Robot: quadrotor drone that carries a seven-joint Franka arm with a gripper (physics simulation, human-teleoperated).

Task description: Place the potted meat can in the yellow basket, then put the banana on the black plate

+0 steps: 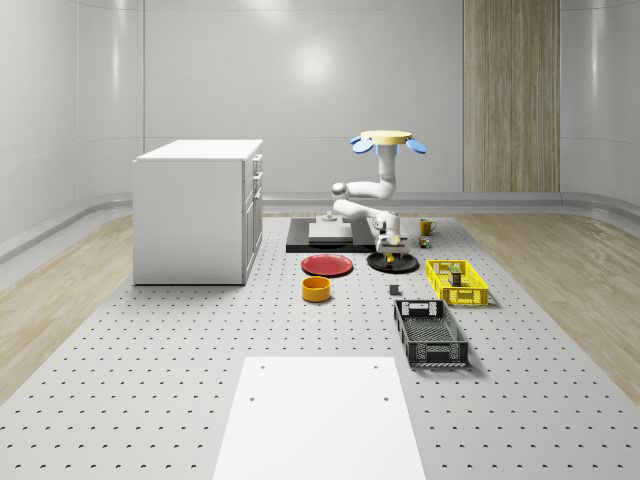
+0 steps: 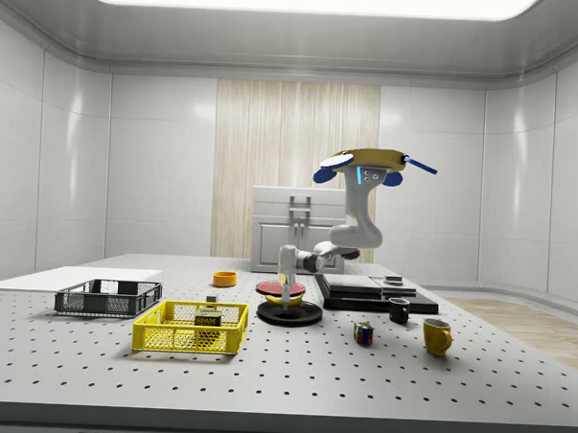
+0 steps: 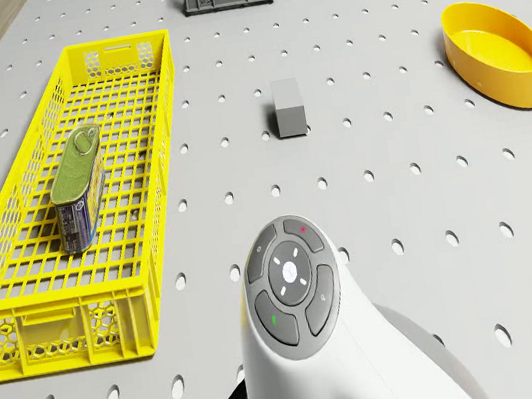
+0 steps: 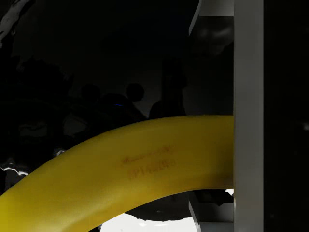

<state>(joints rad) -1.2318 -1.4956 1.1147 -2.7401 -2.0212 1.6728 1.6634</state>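
Observation:
The drone [image 1: 386, 140] hovers above the far part of the table, with its white arm bent down toward the black plate [image 1: 391, 265]. My gripper [image 2: 286, 289] hangs just over the black plate [image 2: 289, 314], shut on the banana [image 2: 283, 299]. In the wrist view the yellow banana [image 4: 130, 179] runs across to one grey finger [image 4: 247, 96] that presses against it, with the dark plate behind. The potted meat can [image 3: 78, 184] lies inside the yellow basket [image 3: 161, 165]. The basket [image 1: 456, 282] sits to the whole-scene view's right of the plate.
A red plate [image 1: 327, 265] and an orange bowl [image 1: 316, 289] lie left of the black plate in the whole-scene view. A small grey block [image 3: 288, 108], a black crate [image 1: 430, 332], a white cabinet [image 1: 198, 210], a yellow mug [image 2: 437, 335], a black mug [image 2: 398, 309] and a cube [image 2: 363, 334] stand around.

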